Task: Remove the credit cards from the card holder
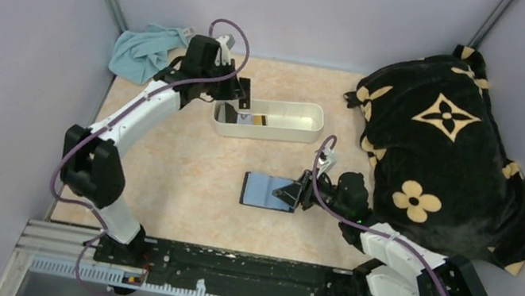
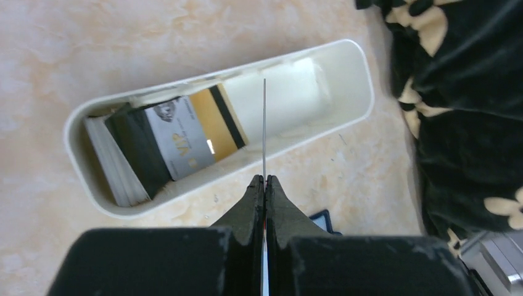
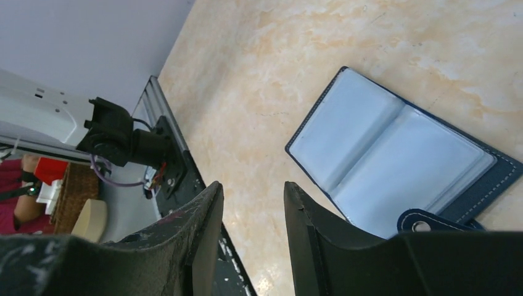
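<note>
The card holder [image 1: 268, 192] lies open and flat on the table, its light blue slotted inside [image 3: 395, 163] facing up and its snap tab [image 3: 424, 223] at the right edge. My right gripper [image 3: 253, 188] stands open just beside that tab edge, with nothing between its fingers. My left gripper [image 2: 264, 180] is shut on one credit card [image 2: 264, 123], seen edge-on as a thin line, held over the white tray [image 2: 364, 68]. Several credit cards [image 2: 176, 140] lie stacked in the tray's left half: black, grey and gold with a dark stripe.
A black blanket with cream flower marks [image 1: 445, 146] is heaped at the right. A teal cloth [image 1: 148, 51] lies in the back left corner. The arms' black rail [image 1: 223, 266] runs along the near edge. Grey walls close in the table.
</note>
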You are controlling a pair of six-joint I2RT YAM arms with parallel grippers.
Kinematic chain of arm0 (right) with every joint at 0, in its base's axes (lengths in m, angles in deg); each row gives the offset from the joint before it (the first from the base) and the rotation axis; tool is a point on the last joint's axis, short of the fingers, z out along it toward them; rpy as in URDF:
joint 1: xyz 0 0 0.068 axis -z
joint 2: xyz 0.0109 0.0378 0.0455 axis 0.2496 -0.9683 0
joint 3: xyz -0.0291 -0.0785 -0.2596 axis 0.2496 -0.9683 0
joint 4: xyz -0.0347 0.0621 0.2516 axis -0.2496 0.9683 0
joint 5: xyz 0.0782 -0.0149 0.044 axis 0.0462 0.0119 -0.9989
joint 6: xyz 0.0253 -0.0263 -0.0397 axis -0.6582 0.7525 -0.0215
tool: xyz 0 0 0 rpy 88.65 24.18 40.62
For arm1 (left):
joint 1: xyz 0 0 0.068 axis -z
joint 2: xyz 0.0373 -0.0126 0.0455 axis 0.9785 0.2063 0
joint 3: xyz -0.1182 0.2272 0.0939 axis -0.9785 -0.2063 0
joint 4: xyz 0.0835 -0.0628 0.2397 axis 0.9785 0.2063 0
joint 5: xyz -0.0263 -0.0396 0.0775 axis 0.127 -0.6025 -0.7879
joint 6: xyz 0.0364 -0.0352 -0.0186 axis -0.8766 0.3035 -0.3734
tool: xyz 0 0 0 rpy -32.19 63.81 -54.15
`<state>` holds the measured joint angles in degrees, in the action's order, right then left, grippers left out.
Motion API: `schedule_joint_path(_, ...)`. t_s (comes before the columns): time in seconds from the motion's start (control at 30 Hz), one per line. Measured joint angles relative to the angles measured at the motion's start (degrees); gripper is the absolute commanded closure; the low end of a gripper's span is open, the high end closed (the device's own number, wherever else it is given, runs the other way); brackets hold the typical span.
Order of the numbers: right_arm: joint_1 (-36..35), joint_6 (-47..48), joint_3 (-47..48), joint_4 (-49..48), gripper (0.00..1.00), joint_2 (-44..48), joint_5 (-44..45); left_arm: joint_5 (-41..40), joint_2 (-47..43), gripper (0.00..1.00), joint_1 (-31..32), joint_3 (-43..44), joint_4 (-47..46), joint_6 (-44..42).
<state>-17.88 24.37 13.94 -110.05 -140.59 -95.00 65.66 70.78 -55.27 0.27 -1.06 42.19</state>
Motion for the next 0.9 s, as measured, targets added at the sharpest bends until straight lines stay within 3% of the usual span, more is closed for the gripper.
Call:
schedule_joint_path(0.1,0.0,1.5,0.4,1.8,0.58,0.0,0.9,-2.8,6.5,1.0,-0.9,8.0,7.3,-1.4)
schedule_joint_path(0.23,0.2,3.1,0.4,3.3,0.58,-0.3,1.8,-4.9,11.0,1.0,-1.5,12.1,12.9,-2.4)
schedule_joint_path(0.47,0.5,4.7,0.4,3.4,0.59,-3.6,1.9,-6.0,14.2,1.0,-2.4,12.2,17.4,-2.6)
schedule_joint_path(0.9,1.9,6.2,0.8,3.3,0.6,-7.2,1.2,-7.2,17.8,1.0,-4.3,12.2,17.5,-2.6)
